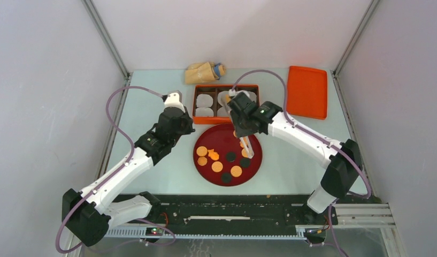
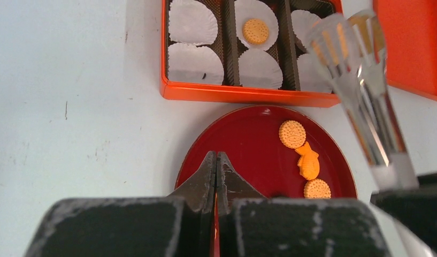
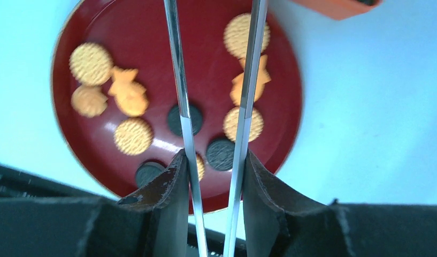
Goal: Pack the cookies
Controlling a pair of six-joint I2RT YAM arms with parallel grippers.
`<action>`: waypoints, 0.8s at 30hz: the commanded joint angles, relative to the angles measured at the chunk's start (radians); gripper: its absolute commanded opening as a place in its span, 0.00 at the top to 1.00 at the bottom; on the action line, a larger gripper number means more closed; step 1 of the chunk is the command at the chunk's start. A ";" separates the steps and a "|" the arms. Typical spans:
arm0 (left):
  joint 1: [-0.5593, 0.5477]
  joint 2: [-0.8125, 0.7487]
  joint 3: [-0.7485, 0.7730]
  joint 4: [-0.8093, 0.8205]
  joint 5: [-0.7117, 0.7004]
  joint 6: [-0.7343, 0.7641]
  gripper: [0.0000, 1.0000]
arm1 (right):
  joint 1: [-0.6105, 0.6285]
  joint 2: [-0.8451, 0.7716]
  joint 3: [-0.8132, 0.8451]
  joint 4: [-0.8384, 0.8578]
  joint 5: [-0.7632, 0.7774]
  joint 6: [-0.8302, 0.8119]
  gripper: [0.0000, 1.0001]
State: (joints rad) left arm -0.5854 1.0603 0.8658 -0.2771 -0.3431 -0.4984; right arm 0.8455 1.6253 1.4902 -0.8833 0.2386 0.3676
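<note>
Several round tan cookies (image 1: 217,166) and two orange irregular ones (image 1: 213,156) lie on a red plate (image 1: 219,140). They also show in the right wrist view (image 3: 133,135). One tan cookie (image 2: 255,31) sits on a white liner in the orange box (image 1: 216,121). My right gripper (image 1: 245,135) (image 3: 213,160) is shut on metal tongs (image 1: 248,147) (image 3: 178,80) over the plate's right side, the tong arms apart. The tong tips are blurred in the left wrist view (image 2: 360,107), so I cannot tell if they hold anything. My left gripper (image 1: 188,130) (image 2: 216,156) is shut and empty at the plate's left rim.
Three dark round discs (image 1: 231,156) also lie on the plate. An orange lid (image 1: 307,91) lies at the back right. A tan bundle (image 1: 204,72) lies behind the box. White paper liners (image 2: 193,21) fill the box compartments. Walls close in on three sides.
</note>
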 commanded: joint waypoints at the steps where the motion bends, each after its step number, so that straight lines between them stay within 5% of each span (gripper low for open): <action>1: -0.004 -0.011 0.020 0.032 0.002 -0.011 1.00 | -0.128 0.029 0.048 0.028 0.035 -0.028 0.91; 13: -0.004 -0.003 0.024 0.026 -0.015 0.001 1.00 | -0.312 0.355 0.302 0.046 -0.019 -0.116 0.92; 24: -0.002 0.009 0.031 0.023 -0.009 0.000 1.00 | -0.360 0.403 0.336 0.039 -0.024 -0.126 0.93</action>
State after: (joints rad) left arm -0.5850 1.0615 0.8658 -0.2722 -0.3462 -0.4973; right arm 0.4957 2.0388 1.7664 -0.8547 0.2073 0.2676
